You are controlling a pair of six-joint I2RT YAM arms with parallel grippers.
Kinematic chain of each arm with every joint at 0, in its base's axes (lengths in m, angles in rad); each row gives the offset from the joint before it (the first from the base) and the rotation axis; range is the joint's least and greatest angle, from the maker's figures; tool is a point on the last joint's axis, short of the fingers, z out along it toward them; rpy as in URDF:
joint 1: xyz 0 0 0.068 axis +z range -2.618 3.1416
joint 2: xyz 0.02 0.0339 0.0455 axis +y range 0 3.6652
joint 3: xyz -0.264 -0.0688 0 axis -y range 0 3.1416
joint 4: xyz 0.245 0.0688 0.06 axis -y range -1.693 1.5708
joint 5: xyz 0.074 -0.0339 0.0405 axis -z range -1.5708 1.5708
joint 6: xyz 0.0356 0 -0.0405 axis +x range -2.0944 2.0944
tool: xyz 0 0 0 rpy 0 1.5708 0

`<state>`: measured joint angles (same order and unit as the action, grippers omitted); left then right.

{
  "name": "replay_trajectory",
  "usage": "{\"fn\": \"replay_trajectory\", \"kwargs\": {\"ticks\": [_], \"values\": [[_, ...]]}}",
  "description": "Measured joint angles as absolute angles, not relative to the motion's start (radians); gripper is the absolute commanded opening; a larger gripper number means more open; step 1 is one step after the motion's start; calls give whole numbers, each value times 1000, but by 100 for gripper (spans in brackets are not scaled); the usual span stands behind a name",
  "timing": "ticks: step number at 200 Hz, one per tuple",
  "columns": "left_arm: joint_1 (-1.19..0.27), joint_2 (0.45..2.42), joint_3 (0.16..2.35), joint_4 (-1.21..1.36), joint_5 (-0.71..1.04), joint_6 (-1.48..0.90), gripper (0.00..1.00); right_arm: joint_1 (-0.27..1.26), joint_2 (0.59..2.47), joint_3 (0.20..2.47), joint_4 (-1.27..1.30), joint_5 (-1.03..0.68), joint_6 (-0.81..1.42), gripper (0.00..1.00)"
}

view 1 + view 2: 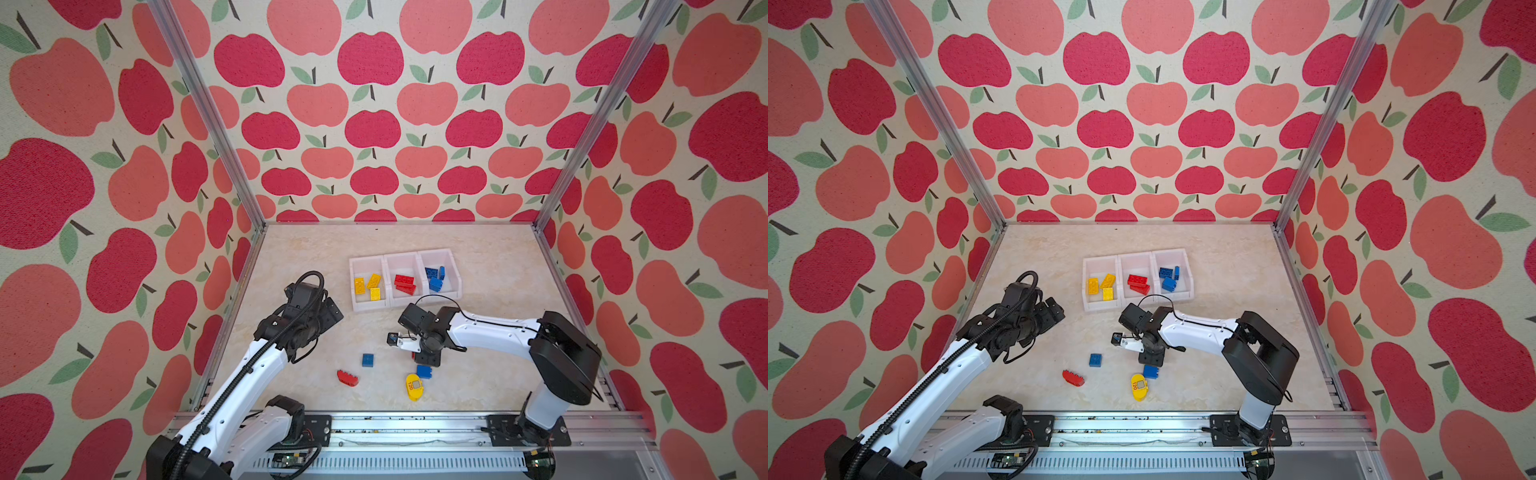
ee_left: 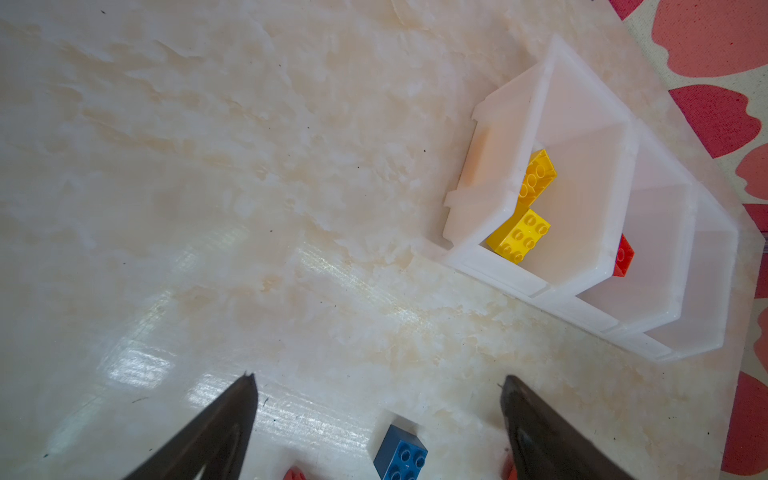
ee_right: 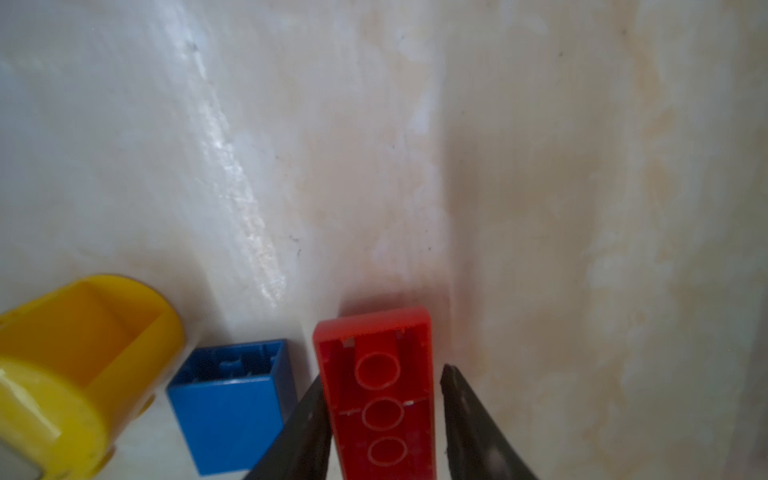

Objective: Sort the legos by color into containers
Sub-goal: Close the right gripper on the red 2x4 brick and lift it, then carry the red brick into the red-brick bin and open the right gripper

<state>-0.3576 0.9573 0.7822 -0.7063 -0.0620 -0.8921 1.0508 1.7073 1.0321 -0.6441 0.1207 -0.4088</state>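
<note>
Three joined white containers [image 1: 370, 306] stand at the back of the table: yellow legos [image 1: 365, 284] in the left bin, red legos [image 1: 405, 284] in the middle, blue legos [image 1: 435, 277] in the right. Loose on the table lie a blue brick [image 1: 368, 360], a red toothed piece [image 1: 347, 378], another blue brick [image 1: 424, 371] and a rounded yellow "120" piece [image 1: 414, 387]. My right gripper [image 3: 382, 372] points down beside these, shut on a red brick [image 3: 372, 332] whose hollow underside faces the camera. My left gripper [image 2: 379, 377] hangs open over bare table left of the bins, holding nothing.
Apple-patterned walls and metal corner posts enclose the marble table. An aluminium rail [image 1: 415, 424] runs along the front edge, with both arm bases mounted on it. In the right wrist view the yellow piece [image 3: 83, 353] and a blue brick [image 3: 232, 407] lie close beside the held brick.
</note>
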Motion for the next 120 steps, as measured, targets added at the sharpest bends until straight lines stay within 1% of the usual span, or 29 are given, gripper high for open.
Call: {"fn": "replay_trajectory", "kwargs": {"ticks": [28,52,66,120], "values": [[-357,957,782,-706,-62,-892,93,1051,1708,1033,-644,119,-393,23],[-357,958,782,-707,-62,-892,93,1051,1708,1034,-643,119,-395,17],[-357,965,782,-706,-62,-892,93,1051,1708,1034,-644,119,-394,15],[-357,975,782,-706,-62,-892,93,1035,1688,1071,-675,115,-364,15]]}}
